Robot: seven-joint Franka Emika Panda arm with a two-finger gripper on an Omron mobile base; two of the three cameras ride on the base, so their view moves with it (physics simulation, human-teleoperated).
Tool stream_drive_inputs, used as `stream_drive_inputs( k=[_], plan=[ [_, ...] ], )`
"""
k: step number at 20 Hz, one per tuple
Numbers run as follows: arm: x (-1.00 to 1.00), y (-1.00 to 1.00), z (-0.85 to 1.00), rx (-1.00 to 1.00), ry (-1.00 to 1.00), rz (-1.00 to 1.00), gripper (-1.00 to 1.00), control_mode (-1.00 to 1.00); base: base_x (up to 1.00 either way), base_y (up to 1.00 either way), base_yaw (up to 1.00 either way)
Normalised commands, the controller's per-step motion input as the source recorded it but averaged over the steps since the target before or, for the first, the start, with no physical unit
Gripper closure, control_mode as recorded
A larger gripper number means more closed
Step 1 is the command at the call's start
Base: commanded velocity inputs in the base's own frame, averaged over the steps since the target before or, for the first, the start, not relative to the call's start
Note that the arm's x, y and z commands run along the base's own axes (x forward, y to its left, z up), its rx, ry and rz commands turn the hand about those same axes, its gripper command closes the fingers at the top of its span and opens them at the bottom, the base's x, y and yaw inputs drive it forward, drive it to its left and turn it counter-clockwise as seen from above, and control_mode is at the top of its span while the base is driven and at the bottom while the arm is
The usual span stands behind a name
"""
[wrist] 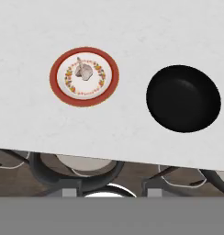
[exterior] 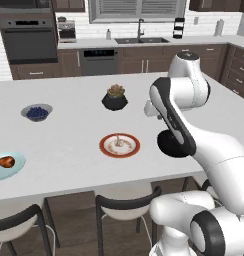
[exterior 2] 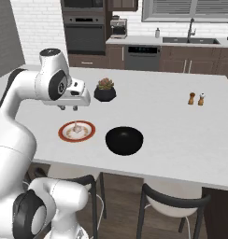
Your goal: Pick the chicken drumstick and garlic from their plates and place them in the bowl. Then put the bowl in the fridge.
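While the white desk (exterior 2: 181,135) spreads wide, the pincer (exterior 2: 68,108) hangs above it, on my side of the orange-rimmed plate (exterior 2: 76,131), touching nothing. Its short fingers look wide apart, though from this distance I cannot tell for sure. Just right of that plate sits the black bowl (exterior 2: 124,140), holding nothing. A pale blue plate (exterior: 6,165) lies well off to the left near the desk's edge, carrying the chicken drumstick (exterior: 4,161). The garlic (wrist: 83,71) rests on the orange-rimmed plate.
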Motion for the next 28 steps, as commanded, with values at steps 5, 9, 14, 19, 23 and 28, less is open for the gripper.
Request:
stream_drive_inputs(
  k=[5, 9, 14, 19, 23, 28],
  plan=[
    [0.05, 0.01, -0.09, -0.01, 0.01, 0.0, -1.0, -1.0, 0.0, 0.0, 0.0],
    [0.75, 0.23, -0.46, -0.01, 0.0, 0.0, -1.0, -1.0, 0.0, 0.0, 0.0],
    [0.84, 0.46, -0.31, 0.0, 0.0, -0.01, -1.0, -1.0, 0.0, 0.0, 0.0],
    [0.84, 0.61, -0.65, -0.02, 0.05, 0.0, -1.0, -1.0, 0.0, 0.0, 0.0],
    [0.49, 0.44, -0.98, -0.11, 0.13, 0.01, -1.0, -1.0, 0.0, 0.0, 0.0],
    [0.34, 0.18, -0.99, -0.05, 0.1, 0.01, -1.0, -1.0, 0.0, 0.0, 0.0]
  ],
)
